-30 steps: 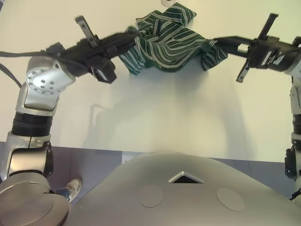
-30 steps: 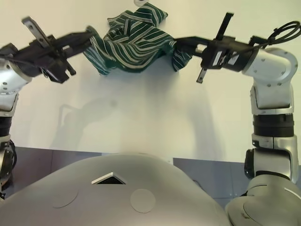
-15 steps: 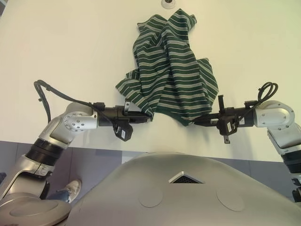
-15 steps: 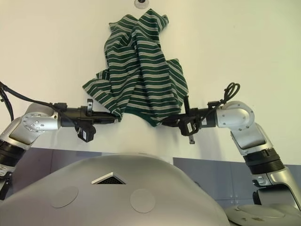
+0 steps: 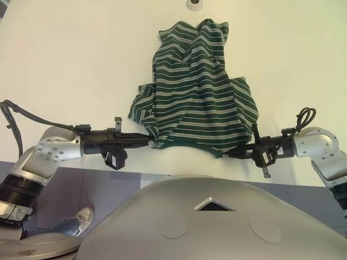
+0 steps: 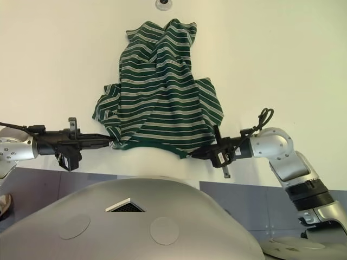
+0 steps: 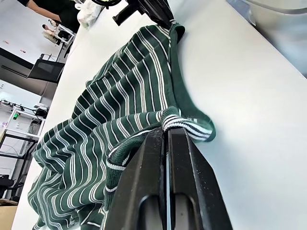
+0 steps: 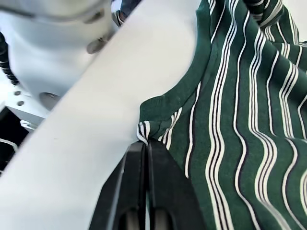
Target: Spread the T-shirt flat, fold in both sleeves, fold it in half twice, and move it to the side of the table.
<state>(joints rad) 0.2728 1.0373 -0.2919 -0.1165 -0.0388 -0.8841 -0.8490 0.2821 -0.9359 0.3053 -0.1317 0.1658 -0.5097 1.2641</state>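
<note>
- Since half a second ago both arms have drawn wider apart. The near hem now lies stretched between them, and the cloth has spread broader and smoother than the narrow bunch it was then.
- One T-shirt (image 5: 195,103), dark green with thin white stripes, lies on the table with its hem towards the robot and its narrower end far up the top. It is not yet flat: long wrinkles run down the middle, and a loose flap of cloth sticks out on the robot's left.
- Two grippers are on it, one at each near corner of the hem.
- At the left corner, the left gripper (image 5: 147,140) has its fingers (image 7: 158,143) pressed together with a striped fold of hem pinched between them, low against the tabletop.
- At the right corner, the right gripper (image 5: 232,154) is clamped the same way. Its wrist view shows its black fingers (image 8: 136,163) closed tight on a small tuck of the edge.
- One table (image 5: 70,65), plain white and smooth, carries the shirt, which sits about midway across it. Both grippers are close to the near edge.
- One small round fitting (image 5: 193,4) sits at the table's far edge, just beyond the shirt's far end.
- Grey floor (image 5: 108,187) shows below the near edge.
- Past the table, the left wrist view shows a room with dark furniture (image 7: 45,69) and people.
</note>
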